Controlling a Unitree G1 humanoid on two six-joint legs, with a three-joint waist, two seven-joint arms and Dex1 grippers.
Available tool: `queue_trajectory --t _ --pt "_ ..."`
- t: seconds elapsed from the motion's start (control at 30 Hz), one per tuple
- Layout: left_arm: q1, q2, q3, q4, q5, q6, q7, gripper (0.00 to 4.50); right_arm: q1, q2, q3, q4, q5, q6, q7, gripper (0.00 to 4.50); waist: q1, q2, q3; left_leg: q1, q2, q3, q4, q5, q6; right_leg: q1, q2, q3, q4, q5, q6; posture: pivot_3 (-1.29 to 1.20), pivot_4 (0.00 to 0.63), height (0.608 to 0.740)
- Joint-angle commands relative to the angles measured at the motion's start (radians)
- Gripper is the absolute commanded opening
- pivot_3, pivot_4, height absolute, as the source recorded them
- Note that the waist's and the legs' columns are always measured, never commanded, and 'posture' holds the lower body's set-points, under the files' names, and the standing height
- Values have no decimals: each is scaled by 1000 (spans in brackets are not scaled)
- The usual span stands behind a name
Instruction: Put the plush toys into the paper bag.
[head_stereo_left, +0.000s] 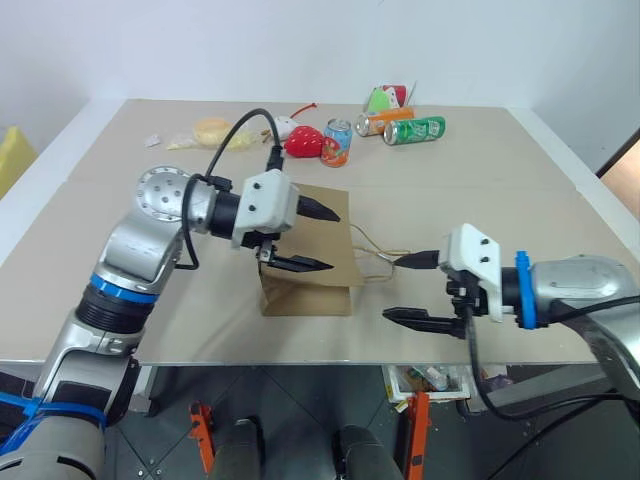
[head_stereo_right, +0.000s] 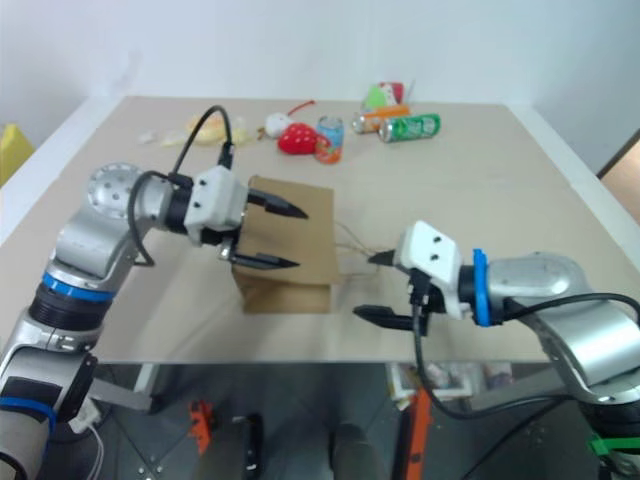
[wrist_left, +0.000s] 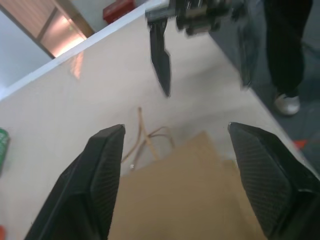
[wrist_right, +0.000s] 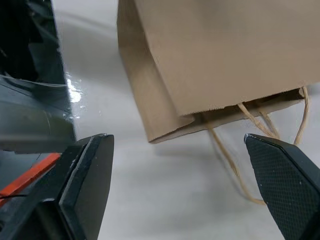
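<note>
Paper bag (head_stereo_left: 312, 250): plain brown kraft, lying on its side on the beige table (head_stereo_left: 500, 200), near the front edge and a little left of centre. Its mouth faced the robot's right, and its two thin cord handles (head_stereo_left: 372, 250) trailed flat on the tabletop from that end.

Left gripper (head_stereo_left: 318, 237): held above the bag, pointing toward the robot's right, its two black fingers spread apart with nothing between them. Seen from its wrist, the fingers (wrist_left: 100, 175) framed the bag's upper face and the handle loops beyond.

Right gripper (head_stereo_left: 415, 288): stood just to the right of the handles, close to the table's front edge, pointing toward the bag's mouth. Its fingers stood wide apart and empty; the upper fingertip lay near the cords, though whether it touched them could not be told. From its wrist, the bag's folded mouth edge and side gusset showed between the fingers (wrist_right: 85, 180).

Plush toys: the white one lay on the far side of the table; the brown one could not be made out, and whether it lay inside the bag could not be told.

Far side of the table: red strawberry plush (head_stereo_left: 304, 142) beside a small white toy (head_stereo_left: 284, 127) with a red cord; an upright drink can (head_stereo_left: 337, 142); two cans (head_stereo_left: 414, 130) lying on their sides; a green-and-red packet (head_stereo_left: 385, 98); a pale round item (head_stereo_left: 212, 130) with wrappers.
</note>
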Motion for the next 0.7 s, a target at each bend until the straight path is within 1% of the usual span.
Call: queue_trajectory --t 0.03,0.17,0.47,0.57,0.6,0.7 --pt "13 30 45 -6 -30 -37 -31 3384 -76 41 83 48 -121 -64 -43 4500 -2 0 0 0 0 0 0 0 0 0 0 0 0 0 0 0 150 740" --pt "47 57 62 7 -29 -91 -51 3384 -147 105 177 125 -240 -118 -67 4500 -5 0 0 0 0 0 1 1 0 0 0 0 0 2 -2 0 150 740" --pt "89 86 83 -7 -26 -96 -9 3384 -173 170 248 193 -369 -205 -53 4500 0 0 0 -1 0 0 0 1 0 -1 0 0 0 0 0 0 150 740" --pt "99 88 88 -13 -26 -92 9 3435 -183 194 251 213 -390 -223 -49 3733 1 0 0 -1 0 0 0 1 0 -1 0 0 0 0 0 0 150 740" --pt "102 88 91 -13 -25 -90 18 3435 -188 201 250 215 -389 -223 -45 3320 1 0 0 -1 0 0 0 1 0 -1 0 0 0 0 0 0 150 740" --pt "107 91 91 -8 -22 -95 28 3435 -197 218 241 224 -394 -229 -39 1744 2 0 0 0 0 0 0 1 0 -1 0 0 0 1 -1 0 150 740"
